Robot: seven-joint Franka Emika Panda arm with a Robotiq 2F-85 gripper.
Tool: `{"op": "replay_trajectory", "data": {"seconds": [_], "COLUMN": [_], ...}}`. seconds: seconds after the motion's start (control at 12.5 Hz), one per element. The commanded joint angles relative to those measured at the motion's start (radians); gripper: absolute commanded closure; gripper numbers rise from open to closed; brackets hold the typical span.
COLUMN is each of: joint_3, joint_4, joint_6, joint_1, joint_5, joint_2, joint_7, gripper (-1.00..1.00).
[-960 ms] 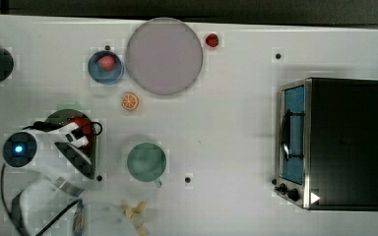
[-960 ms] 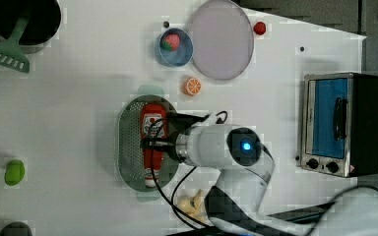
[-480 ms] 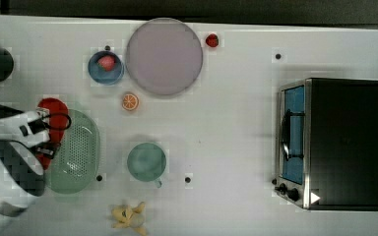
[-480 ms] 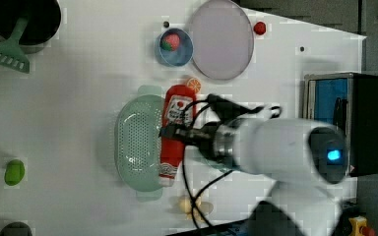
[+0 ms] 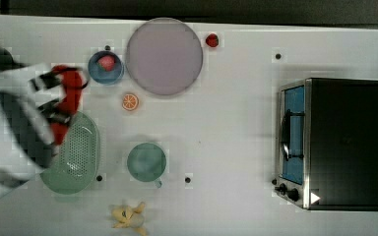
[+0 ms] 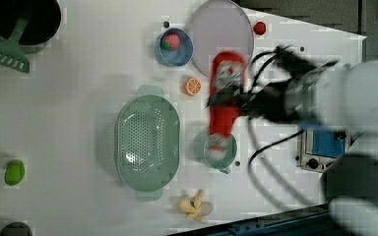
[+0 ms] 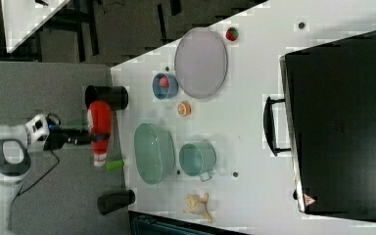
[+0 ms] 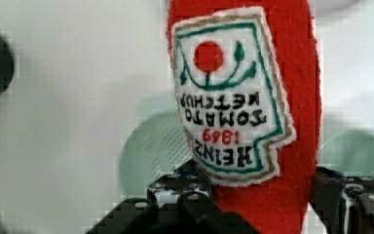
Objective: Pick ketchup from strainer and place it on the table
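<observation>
We see the robot arm holding the ketchup (image 6: 225,101), a slim red soft bottle with a white stitched label, lifted clear of the strainer (image 6: 147,142). The jaws (image 8: 260,207) are clamped on the ketchup near its lower body; in the wrist view the dark fingers (image 8: 185,197) press against the red fabric on either side, just below the label.

In the left view the ketchup is held in the air roughly level, and it appears over the green cup (image 6: 215,150) and the edge of the lilac plate (image 6: 211,29). In the right view it appears beyond the desk edge beside a black cup (image 7: 105,97), so we cannot tell what lies directly beneath it. The pale green strainer has nothing in its basin and rests on the white desk (image 6: 69,98).

We judge that the pick is done and the carry is in hand; the placing is not yet done. The next move calls for taking the ketchup to a bare patch of desk, away from the orange slice (image 6: 193,86), the blue bowl (image 6: 173,46) holding a strawberry, and the green cup. Then it calls for lowering until the bottle rests on the surface, and only then parting the jaws
</observation>
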Motion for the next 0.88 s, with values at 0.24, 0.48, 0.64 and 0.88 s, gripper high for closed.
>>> {"op": "replay_trajectory", "data": {"seconds": [0.24, 0.48, 0.64, 0.88], "joint_3": [-0.218, -0.342, -0.395, -0.437], "joint_4": [-0.003, -0.037, -0.089, -0.214], "joint_6": [-0.012, 0.052, 0.123, 0.277], "joint_1": [-0.147, -0.152, -0.153, -0.154], "joint_5": [-0.005, -0.005, -0.005, -0.005], "joint_2": [0.015, 0.015, 0.015, 0.015], "joint_7": [-0.472, -0.576, -0.58, -0.58], "gripper": [-0.16, -0.16, -0.16, -0.16]}}
